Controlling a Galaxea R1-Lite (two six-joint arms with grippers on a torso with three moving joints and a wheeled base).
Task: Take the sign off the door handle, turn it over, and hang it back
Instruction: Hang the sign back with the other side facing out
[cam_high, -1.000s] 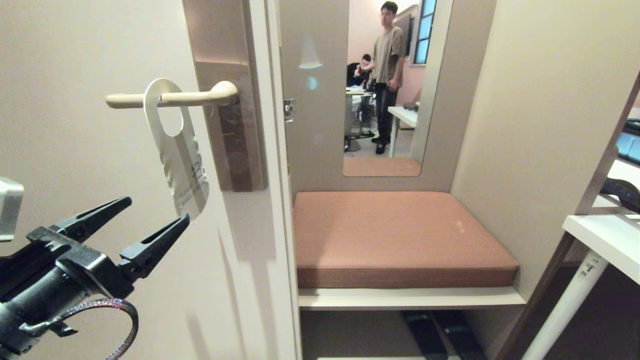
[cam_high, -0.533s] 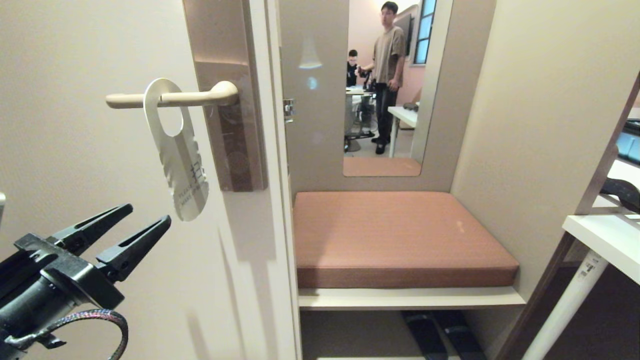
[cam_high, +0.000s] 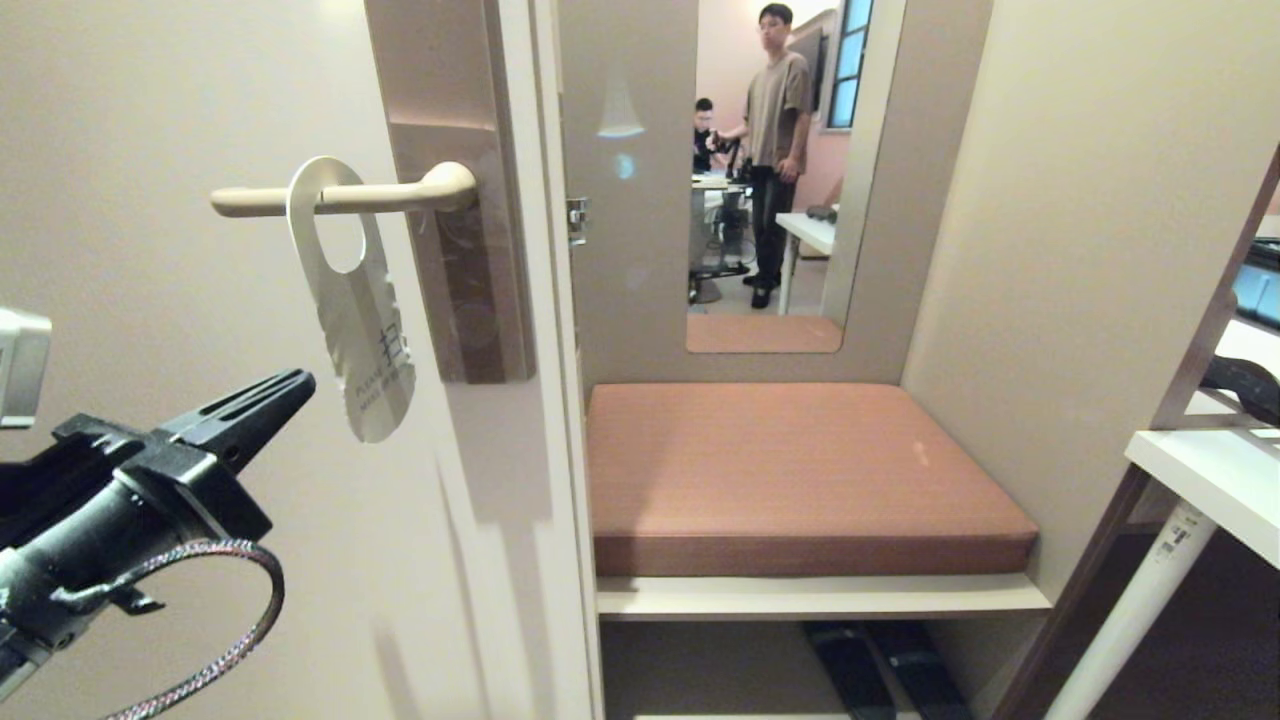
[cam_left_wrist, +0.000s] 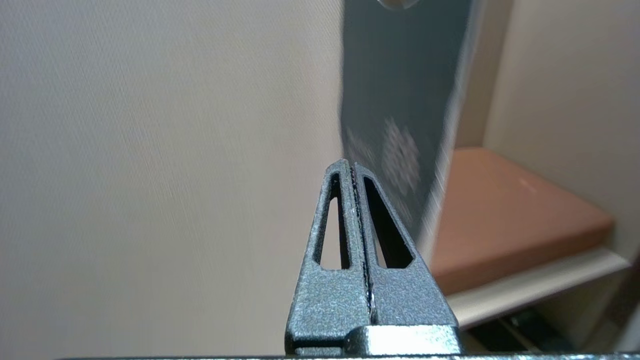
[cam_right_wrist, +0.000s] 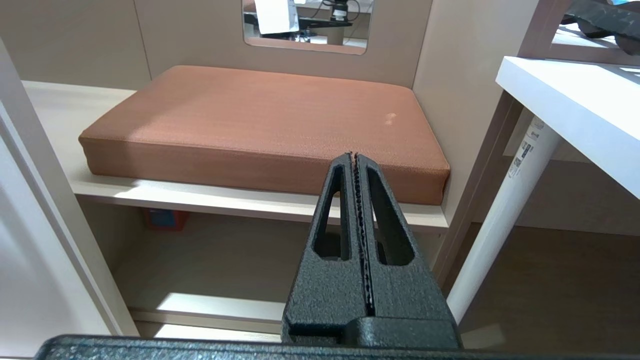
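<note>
Here, the flat white card sign with its oval hole hangs on the slim cream lever door handle, its lower end swung a little out from the pale beige door. The handle sits on a tall brownish-grey metal backplate at the door's edge. My black left gripper points up toward the sign from below and to the side; its two fingers are pressed flat together with nothing between them, and the tip is near the sign's lower end but apart from it. From my left wrist, the sign's dark slate-blue face shows just past my fingertips, its print too blurred to read.

Beyond the door edge is a beige alcove with a rust-brown rectangular seat cushion lying on a pale wooden shelf. Above the cushion a tall mirror shows a standing person and a seated person at a desk. Dark objects lie on the floor under the shelf; I cannot tell what they are. A white table with a round white leg stands at the far right.

My black right gripper hangs low in front of the cushion's front edge, fingers closed together and empty, with the white table beside it.
</note>
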